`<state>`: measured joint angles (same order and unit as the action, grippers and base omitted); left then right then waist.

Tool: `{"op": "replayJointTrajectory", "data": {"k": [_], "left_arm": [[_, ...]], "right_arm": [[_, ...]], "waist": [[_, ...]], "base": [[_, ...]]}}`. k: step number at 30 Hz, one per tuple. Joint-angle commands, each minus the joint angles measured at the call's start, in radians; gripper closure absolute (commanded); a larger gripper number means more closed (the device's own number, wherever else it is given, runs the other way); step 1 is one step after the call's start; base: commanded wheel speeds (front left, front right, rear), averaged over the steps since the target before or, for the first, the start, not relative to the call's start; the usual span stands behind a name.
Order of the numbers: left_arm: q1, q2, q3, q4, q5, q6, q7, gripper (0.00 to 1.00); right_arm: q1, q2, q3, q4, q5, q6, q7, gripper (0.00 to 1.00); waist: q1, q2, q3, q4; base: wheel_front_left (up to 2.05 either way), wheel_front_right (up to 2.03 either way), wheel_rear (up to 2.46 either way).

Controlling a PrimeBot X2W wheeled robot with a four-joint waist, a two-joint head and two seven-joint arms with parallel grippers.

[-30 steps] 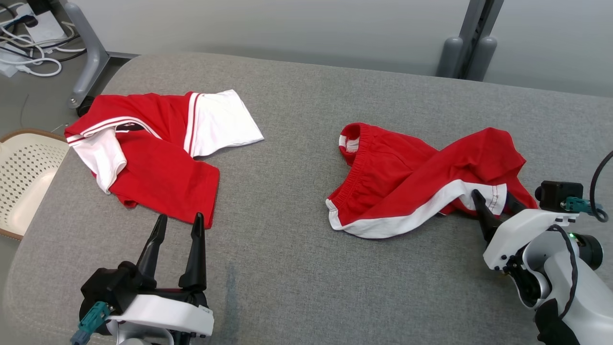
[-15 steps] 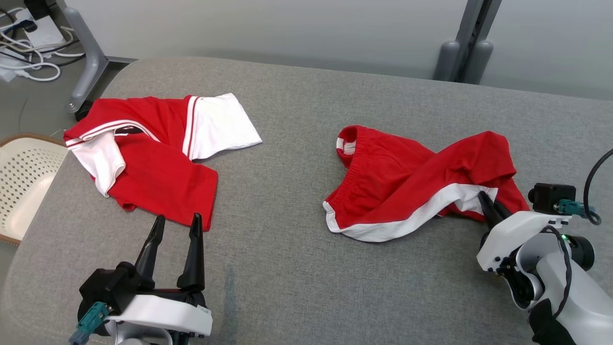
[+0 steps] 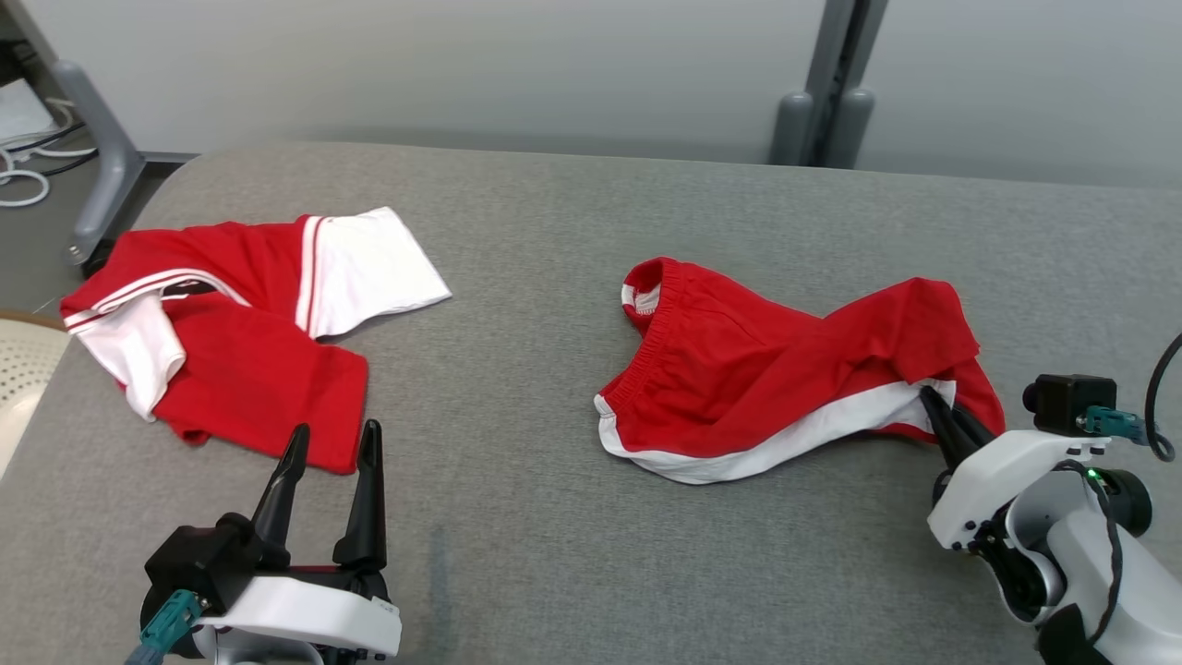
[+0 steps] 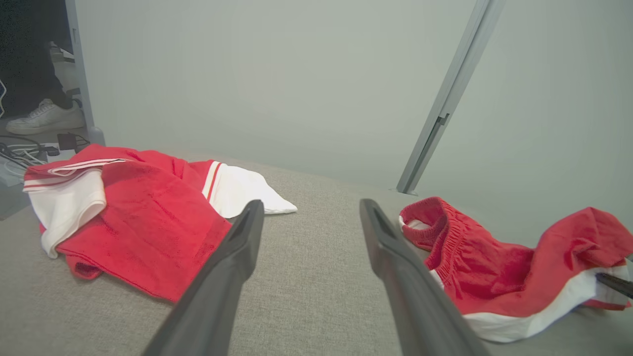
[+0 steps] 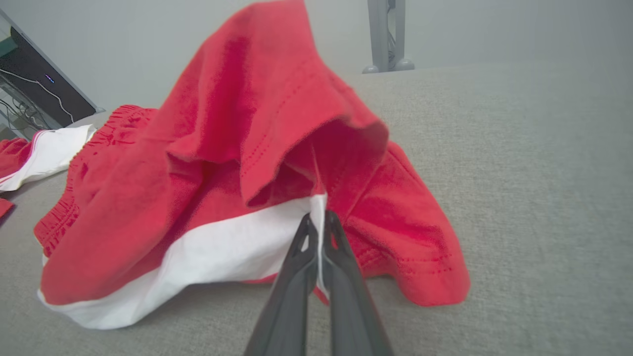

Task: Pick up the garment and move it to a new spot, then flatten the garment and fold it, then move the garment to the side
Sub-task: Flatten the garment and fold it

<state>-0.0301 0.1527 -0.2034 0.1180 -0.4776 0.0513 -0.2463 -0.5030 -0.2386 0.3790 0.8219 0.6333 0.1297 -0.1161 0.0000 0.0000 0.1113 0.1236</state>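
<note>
The garment, red shorts (image 3: 766, 369) with a white hem band, lies crumpled on the right half of the grey table (image 3: 554, 554). My right gripper (image 3: 933, 397) is shut on the white hem at the shorts' right end. In the right wrist view its fingers pinch that hem (image 5: 319, 220), and the red cloth (image 5: 237, 148) rises just beyond them. My left gripper (image 3: 334, 434) stands open and empty near the front left. From the left wrist its fingertips (image 4: 309, 207) point at bare table, with the shorts (image 4: 499, 267) off to the right.
A red and white shirt (image 3: 240, 369) lies bunched on the table's left side, just beyond my left gripper. A perforated cream basket (image 3: 18, 369) sits off the table's left edge. A grey post (image 3: 826, 92) stands behind the table. A person's white shoe (image 4: 44, 116) rests on the floor far left.
My right gripper has shut on the white hem of the shorts, which it straddled open a second ago. The head camera has shifted, sliding the whole scene left and down. The left arm is moving.
</note>
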Motion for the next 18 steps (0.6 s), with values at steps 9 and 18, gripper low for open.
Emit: {"op": "replayJointTrajectory", "data": {"k": [9, 18], "left_arm": [[-0.020, 0.013, -0.004, -0.007, -0.003, 0.005, 0.010, 0.00], [-0.018, 0.019, -0.011, -0.005, -0.005, 0.010, 0.015, 0.00]], "right_arm": [[0.047, -0.072, -0.006, -0.049, 0.000, 0.002, 0.058, 0.49], [0.089, -0.086, -0.059, -0.036, -0.035, 0.002, 0.060, 0.00]], "waist": [[0.0000, 0.0000, 0.001, -0.077], [0.0000, 0.0000, -0.007, -0.112]], "base": [[0.00, 0.00, 0.00], [0.00, 0.00, 0.00]]}}
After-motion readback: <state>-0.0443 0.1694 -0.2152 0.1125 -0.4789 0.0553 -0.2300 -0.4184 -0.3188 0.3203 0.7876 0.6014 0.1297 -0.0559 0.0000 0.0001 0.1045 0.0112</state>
